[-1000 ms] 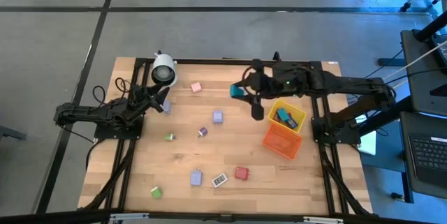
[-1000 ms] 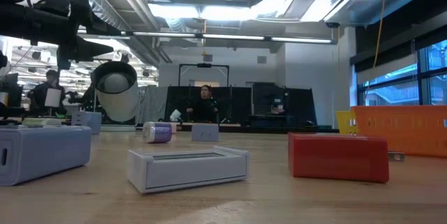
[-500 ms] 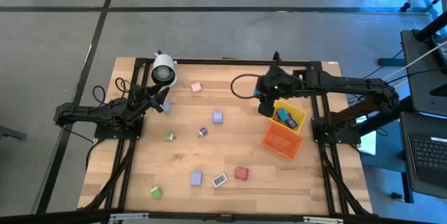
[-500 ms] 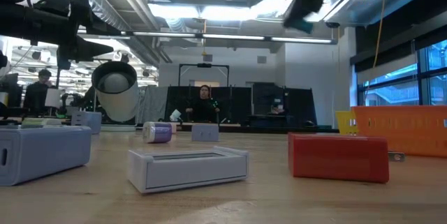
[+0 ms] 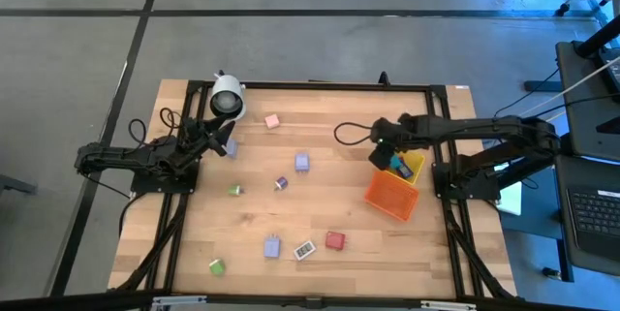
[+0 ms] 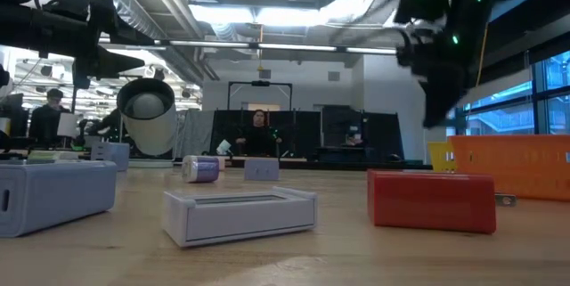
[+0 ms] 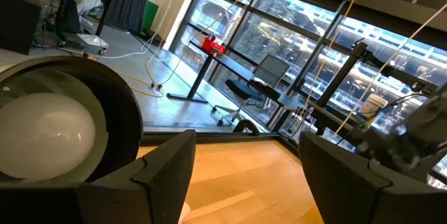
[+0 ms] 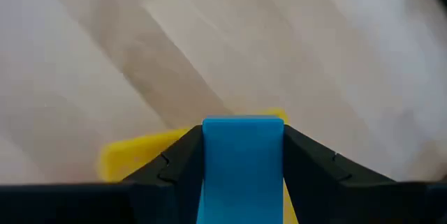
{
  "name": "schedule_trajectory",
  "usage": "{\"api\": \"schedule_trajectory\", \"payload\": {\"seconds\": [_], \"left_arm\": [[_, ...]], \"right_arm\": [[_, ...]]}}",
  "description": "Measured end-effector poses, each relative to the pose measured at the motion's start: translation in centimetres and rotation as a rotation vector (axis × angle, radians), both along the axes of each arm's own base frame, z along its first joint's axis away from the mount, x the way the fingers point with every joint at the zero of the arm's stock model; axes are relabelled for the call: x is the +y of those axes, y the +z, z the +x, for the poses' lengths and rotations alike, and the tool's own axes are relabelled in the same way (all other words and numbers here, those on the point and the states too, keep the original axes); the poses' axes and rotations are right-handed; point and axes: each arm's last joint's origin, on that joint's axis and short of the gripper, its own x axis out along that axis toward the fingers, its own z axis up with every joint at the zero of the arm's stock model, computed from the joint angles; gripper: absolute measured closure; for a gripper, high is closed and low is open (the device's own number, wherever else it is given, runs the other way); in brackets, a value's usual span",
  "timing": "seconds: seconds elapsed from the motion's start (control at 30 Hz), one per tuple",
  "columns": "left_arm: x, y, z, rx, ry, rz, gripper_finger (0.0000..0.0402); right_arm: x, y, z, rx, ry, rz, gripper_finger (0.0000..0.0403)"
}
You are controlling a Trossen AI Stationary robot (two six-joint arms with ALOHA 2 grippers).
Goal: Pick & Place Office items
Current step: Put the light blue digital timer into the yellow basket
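Note:
My right gripper (image 5: 380, 152) hangs over the left rim of the yellow bin (image 5: 411, 159) and is shut on a blue block (image 8: 242, 168); from above the gripper hides that block. My left gripper (image 5: 219, 141) is open and waits beside the white cylinder (image 5: 227, 97), with a lavender block (image 5: 230, 148) just in front of it. Lying flat on the wood are a pink block (image 5: 272, 120), a lavender block (image 5: 302, 162), a small purple piece (image 5: 281, 183), two green blocks (image 5: 235, 190) (image 5: 215, 266), a pale blue block (image 5: 273, 246), a white piece (image 5: 304, 250) and a red block (image 5: 335, 241). My right gripper pinches the blue block by its two side faces (image 8: 209, 165) between both fingers. The fingers point down from above. The block is lifted clear, over the yellow bin's rim (image 8: 133, 155) and the wood.
The orange bin (image 5: 391, 195) leans against the yellow bin's near side. Another teal piece (image 5: 395, 166) lies inside the yellow bin. A cable (image 5: 354, 132) loops off the right arm. In the low view the red block (image 6: 432, 200) and the white piece (image 6: 239, 213) sit nearest.
My right gripper has carried the blue block from the far middle of the table toward the right edge, to the yellow bin, and has tipped from level to pointing down. The left arm and the items on the table stay where they were.

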Motion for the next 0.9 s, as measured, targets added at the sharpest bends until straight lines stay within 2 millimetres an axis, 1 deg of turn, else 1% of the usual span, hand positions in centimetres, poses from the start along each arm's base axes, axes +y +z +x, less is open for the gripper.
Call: {"api": "schedule_trajectory", "payload": {"seconds": [0.1,0.17,0.3,0.6,0.77,0.9], "left_arm": [[0.0,0.0,0.0,0.0,0.0,0.0,0.015],[0.0,0.0,0.0,0.0,0.0,0.0,0.015],[0.0,0.0,0.0,0.0,0.0,0.0,0.015],[0.0,0.0,0.0,0.0,0.0,0.0,0.015],[0.0,0.0,0.0,0.0,0.0,0.0,0.015],[0.0,0.0,0.0,-0.001,0.0,0.0,0.015]], "right_arm": [[-0.2,-1.9,-1.2,0.034,-0.112,0.008,0.0239],[-0.2,-2.8,-1.7,0.04,-0.171,0.012,0.0239],[-0.2,-3.7,-2.4,0.051,-0.243,0.017,0.0238],[-0.2,-3.5,-2.1,0.03,-0.252,0.028,0.0235],[-0.3,-2.7,-1.6,0.002,-0.249,0.031,0.0211],[-0.4,-1.7,-0.9,-0.034,-0.239,0.026,0.0189]]}}
